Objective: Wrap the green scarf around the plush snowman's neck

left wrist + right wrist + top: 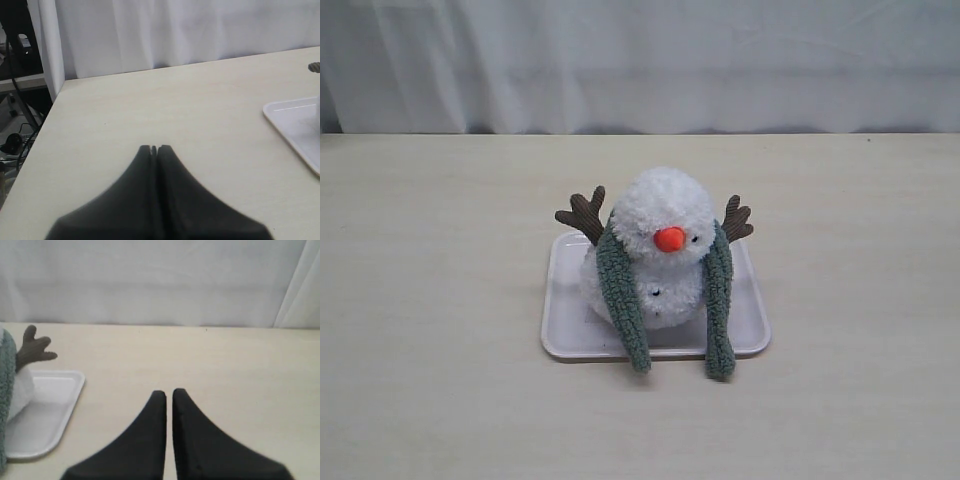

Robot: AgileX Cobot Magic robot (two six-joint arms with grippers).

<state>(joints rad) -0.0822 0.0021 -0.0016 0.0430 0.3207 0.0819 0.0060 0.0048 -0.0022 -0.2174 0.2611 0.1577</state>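
Observation:
The plush snowman [665, 212] sits on a white tray [570, 335] at mid-table, orange nose facing the camera, brown twig arms raised at each side. The green scarf [620, 290] is draped behind its neck, and both ends hang down the front past the tray's front edge, uncrossed. The scarf's right strand [719, 300] hangs apart from the left one. Neither gripper shows in the exterior view. My left gripper [154, 148] is shut and empty over bare table, left of the tray [295, 125]. My right gripper [168, 394] is shut to a thin slit and empty, right of the tray [45, 410], scarf [6, 370] and twig arm [31, 349].
The tabletop [440, 300] is pale wood with a white curtain [640, 60] behind its far edge. In the left wrist view the table's left edge [40, 130] drops to cables and dark equipment [15, 50].

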